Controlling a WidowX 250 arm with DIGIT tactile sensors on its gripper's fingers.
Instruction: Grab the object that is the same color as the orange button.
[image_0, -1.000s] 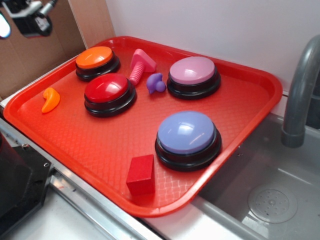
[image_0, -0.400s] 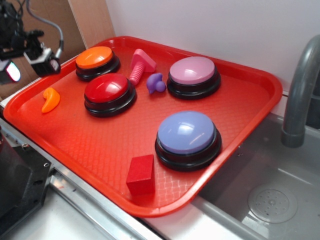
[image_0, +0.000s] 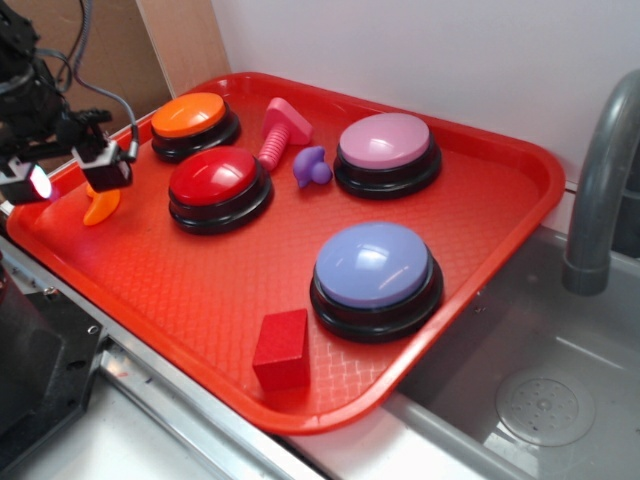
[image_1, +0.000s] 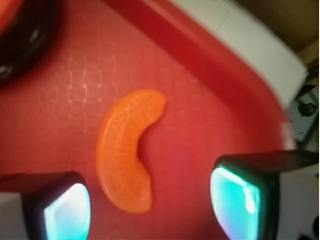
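- My gripper (image_0: 68, 172) has dropped fast: a second ago it was up at the top-left corner of the exterior view, and now it hangs low over the left end of the tray (image_0: 500, 215).
- It now sits right above the orange piece (image_0: 99, 205), covering the piece's upper tip from that view.
- The jaws are spread apart with nothing between the pads (image_1: 67, 212) yet; the wrist view shows the piece (image_1: 129, 150) lying flat on the tray floor, between the two pads and a little closer to the left one.
- The piece itself hasn't moved. It lies near the tray's left rim, beside the red button (image_0: 220, 187) and in front of the orange button (image_0: 193, 124).
- That descent means the approach is nearly done: I'm lined up on the right target, matching the orange button's colour.
- What's left, by my read, is a short drop and a squeeze across the curved body.
- The shape is slick and bent, so it may well twist as the pads meet it.
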